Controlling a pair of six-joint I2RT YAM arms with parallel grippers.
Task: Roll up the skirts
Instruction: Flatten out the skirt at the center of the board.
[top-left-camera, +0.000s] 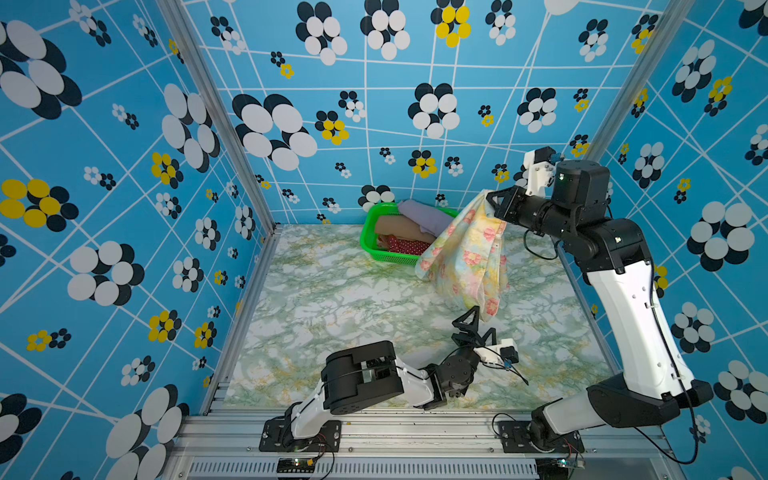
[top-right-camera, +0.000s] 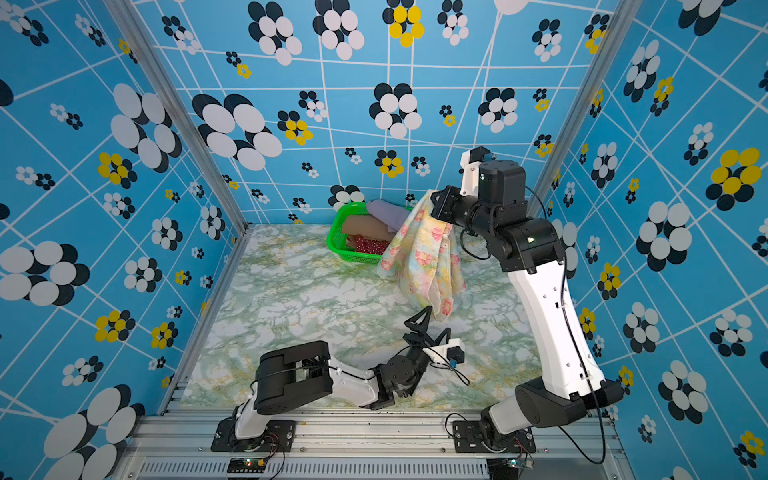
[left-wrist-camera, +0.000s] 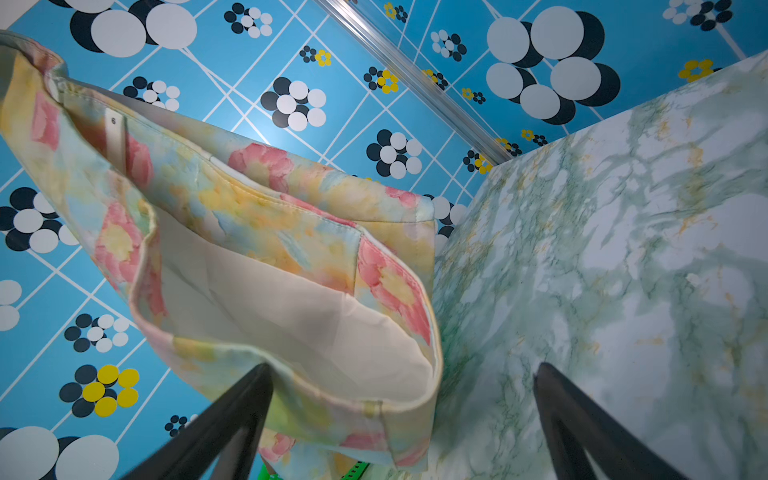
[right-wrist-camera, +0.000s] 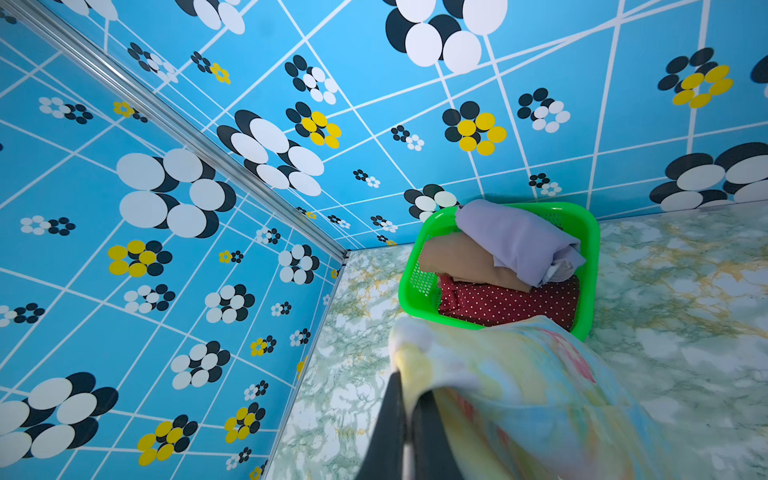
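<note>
Skirt (top-left-camera: 465, 257): pale yellow cloth w/ pink flowers, hangs bunched at far right, top edge held high, lowest corner drooping twd centre; L wrist view shows hem gaping, plain cream inside
L arm (top-left-camera: 365, 374): lies low along near edge, reaching twd centre
L claw (top-left-camera: 480, 326): jaws spread wide, nothing in them; just below skirt's lowest corner, contact can't be told
Table (top-left-camera: 332, 299): green-white marble print
R claw (top-left-camera: 494, 201): raised, jaws pinched tight on skirt's top edge
Basket (top-left-camera: 368, 232): green, at far edge by back wall, partly behind skirt; holds lilac cloth (top-left-camera: 424, 214) on top, tan cloth (top-left-camera: 392, 227), red dotted cloth (top-left-camera: 405, 246)
Walls (top-left-camera: 365, 104): blue, flower print
</note>
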